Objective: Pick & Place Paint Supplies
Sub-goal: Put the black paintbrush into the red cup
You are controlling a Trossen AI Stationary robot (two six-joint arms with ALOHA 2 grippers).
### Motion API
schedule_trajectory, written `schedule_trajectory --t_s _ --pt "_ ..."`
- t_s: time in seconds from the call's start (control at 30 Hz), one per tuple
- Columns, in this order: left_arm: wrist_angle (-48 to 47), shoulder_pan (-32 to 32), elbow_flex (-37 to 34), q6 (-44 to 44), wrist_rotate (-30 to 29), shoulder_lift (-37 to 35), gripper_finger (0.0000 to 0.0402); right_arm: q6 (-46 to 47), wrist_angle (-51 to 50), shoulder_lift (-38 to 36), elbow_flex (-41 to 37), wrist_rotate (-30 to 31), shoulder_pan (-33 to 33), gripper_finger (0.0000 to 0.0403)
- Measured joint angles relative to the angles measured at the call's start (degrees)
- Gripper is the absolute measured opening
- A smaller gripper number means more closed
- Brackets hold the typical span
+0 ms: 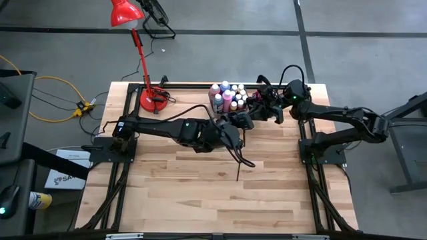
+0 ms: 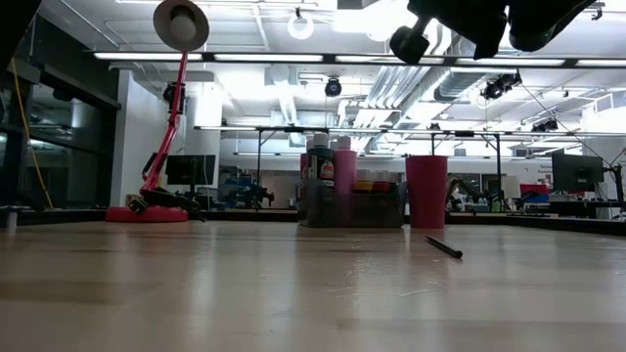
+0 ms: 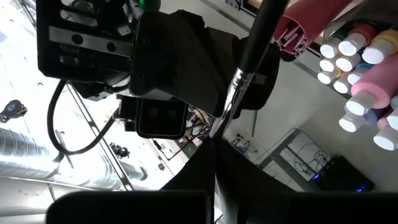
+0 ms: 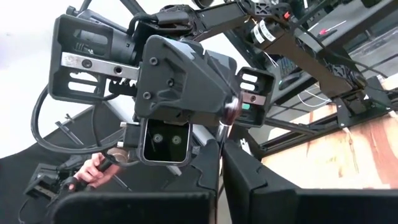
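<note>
both arms met just beside the grey bin (image 1: 230,100) at the back of the wooden table (image 1: 200,193). the left gripper (image 1: 244,121) sat on the near side of the bin, fingers clamped together on a thin paintbrush (image 3: 239,78); in the left wrist view the brush's metal ferrule ran up from between the fingers (image 3: 193,171) toward the bottles. the right gripper (image 1: 272,107) was next to the bin's right side, facing the left one; its fingers (image 4: 245,171) looked nearly together with only a narrow slit, so cannot tell if it gripped anything.

paint bottles (image 1: 227,95) with pink and white caps stood packed inside the bin; the red cup (image 2: 426,191) stood right of the bin in the low view. one loose dark brush (image 2: 443,247) lay on the table in front of the bin, a little toward the cup side. a red desk lamp (image 1: 148,100) stood left of the bin.
</note>
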Motion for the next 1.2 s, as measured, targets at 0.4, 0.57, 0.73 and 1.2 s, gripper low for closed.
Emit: schedule_trajectory --t_s 0.4,0.57,0.73,1.2 --pt "-0.07 0.0 0.0 -0.02 -0.07 0.0 0.0 -0.06 0.06 0.0 0.0 -0.3 0.0 0.0004" --pt "-0.13 0.0 0.0 -0.02 -0.09 0.0 0.0 0.98 0.56 0.0 0.0 -0.26 0.02 0.0032" --pt "-0.23 0.04 0.0 -0.04 -0.23 0.0 0.0 2.22 1.44 -0.09 0.04 0.33 0.29 0.0094" --pt "-0.34 0.37 -0.04 -0.42 -0.51 0.07 0.0 -1.81 0.87 2.67 0.15 12.39 6.35 0.0152"
